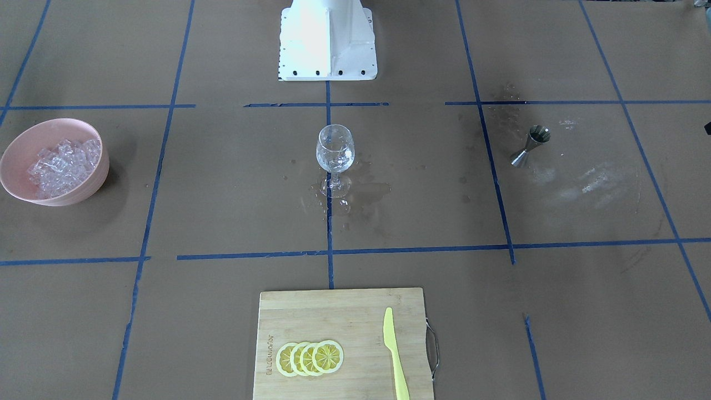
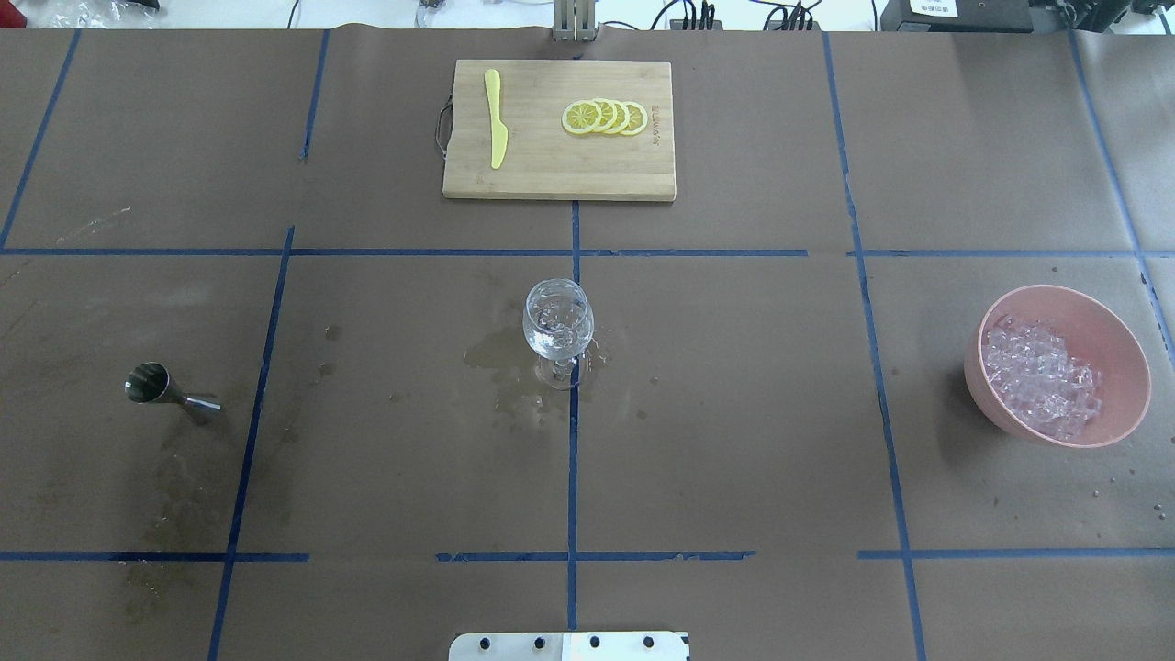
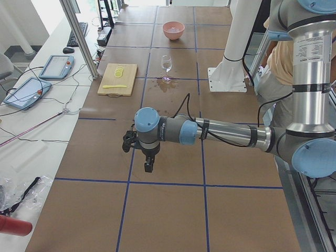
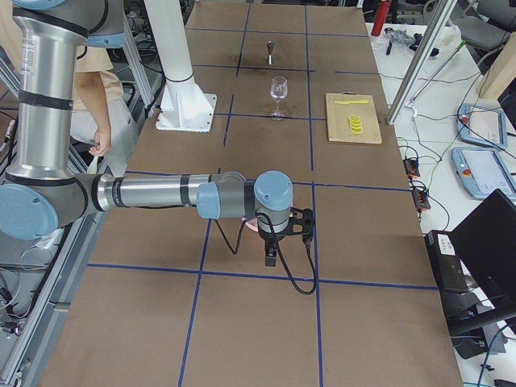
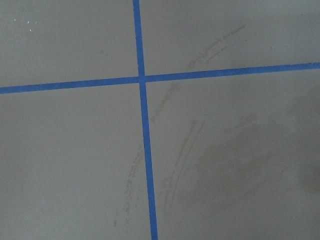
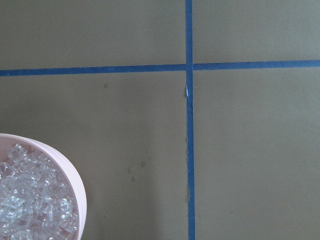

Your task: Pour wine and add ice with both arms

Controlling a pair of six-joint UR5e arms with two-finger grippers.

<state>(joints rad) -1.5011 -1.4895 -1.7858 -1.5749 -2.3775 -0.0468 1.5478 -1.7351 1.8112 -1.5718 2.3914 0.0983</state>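
Bottom centre: flat bamboo board [image 1: 333, 316] with thin lemon slices [image 1: 310, 357]. Mid-frame, a clear stemmed glass [image 1: 335, 150] stands upright in a wet patch on the brown-paper desk [image 1: 222, 194]. At the left edge, glassy ice [image 1: 64, 161] is heaped in a round pink bowl [image 1: 97, 180]. Left arm [image 3: 220, 131] and right arm [image 4: 153, 193]: the jaws are wide open.

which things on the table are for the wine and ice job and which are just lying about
For the job: wine glass, ice, pink bowl, metal measuring cup.
Lying about: cutting board, lemon slices, yellow knife.
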